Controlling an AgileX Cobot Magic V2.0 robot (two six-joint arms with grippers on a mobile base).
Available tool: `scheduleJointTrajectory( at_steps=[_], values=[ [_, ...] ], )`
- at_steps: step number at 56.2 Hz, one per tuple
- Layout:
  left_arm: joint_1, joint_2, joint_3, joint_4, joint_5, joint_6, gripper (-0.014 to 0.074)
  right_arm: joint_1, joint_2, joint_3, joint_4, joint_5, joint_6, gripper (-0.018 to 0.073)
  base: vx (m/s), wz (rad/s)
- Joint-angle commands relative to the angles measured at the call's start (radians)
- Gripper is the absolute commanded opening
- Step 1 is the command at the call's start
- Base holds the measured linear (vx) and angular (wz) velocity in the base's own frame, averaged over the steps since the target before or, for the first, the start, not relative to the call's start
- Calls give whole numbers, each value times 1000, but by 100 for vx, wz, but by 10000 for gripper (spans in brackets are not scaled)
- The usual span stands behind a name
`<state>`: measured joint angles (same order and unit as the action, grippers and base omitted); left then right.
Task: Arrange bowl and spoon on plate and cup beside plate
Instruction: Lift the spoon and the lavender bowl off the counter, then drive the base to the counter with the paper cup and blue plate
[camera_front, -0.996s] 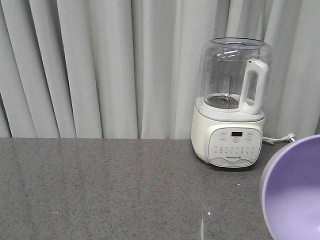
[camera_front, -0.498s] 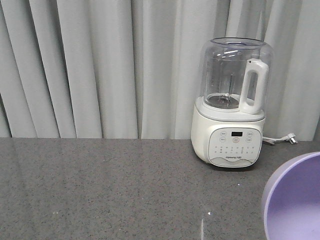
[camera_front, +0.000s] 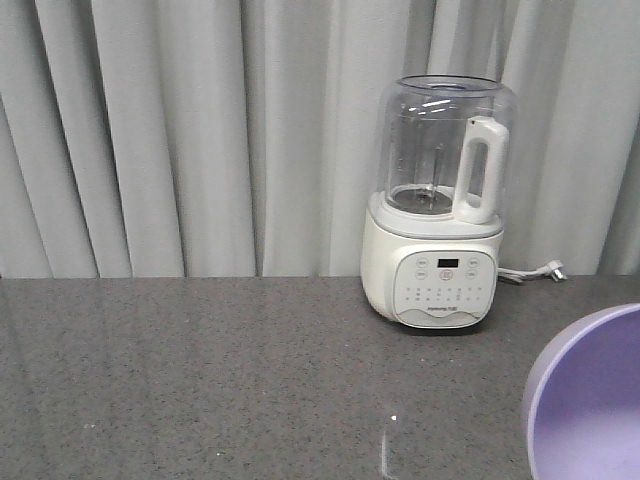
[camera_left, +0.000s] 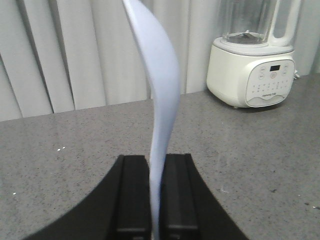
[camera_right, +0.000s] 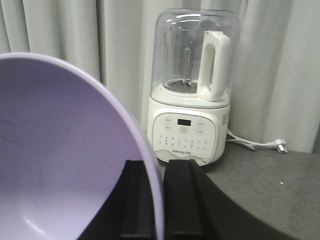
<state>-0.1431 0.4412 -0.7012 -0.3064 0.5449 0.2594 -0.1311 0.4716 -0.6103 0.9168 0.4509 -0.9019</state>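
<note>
The lavender bowl (camera_right: 60, 150) fills the left of the right wrist view, tilted on edge, and my right gripper (camera_right: 159, 165) is shut on its rim. Part of the bowl (camera_front: 590, 400) also shows at the lower right of the front view, held above the counter. In the left wrist view the light blue plate (camera_left: 162, 90) stands edge-on, rising past the top of the picture. My left gripper (camera_left: 157, 157) is shut on its lower rim, above the counter. The spoon and the cup are out of view.
A white blender (camera_front: 435, 230) with a clear jug stands at the back right of the grey stone counter (camera_front: 200, 380), its cord and plug (camera_front: 548, 270) lying to its right. Grey curtains hang behind. The blender (camera_right: 192, 100) is well behind the bowl.
The bowl has dropped lower in the front view. The blender and curtains have shifted left in that view, so the camera has turned or moved a little to the right.
</note>
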Motion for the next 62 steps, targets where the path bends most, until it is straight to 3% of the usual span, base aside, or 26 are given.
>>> scheduleJointTrajectory(
  at_steps=[1, 62],
  values=[
    [-4, 9, -23, -18, -76, -3, -3, -5, 4, -29, 32, -66, -10, -8, -7, -26],
    [-4, 9, -23, -18, -76, -3, -3, -5, 4, -29, 32, -66, -10, -8, -13, -53]
  ],
)
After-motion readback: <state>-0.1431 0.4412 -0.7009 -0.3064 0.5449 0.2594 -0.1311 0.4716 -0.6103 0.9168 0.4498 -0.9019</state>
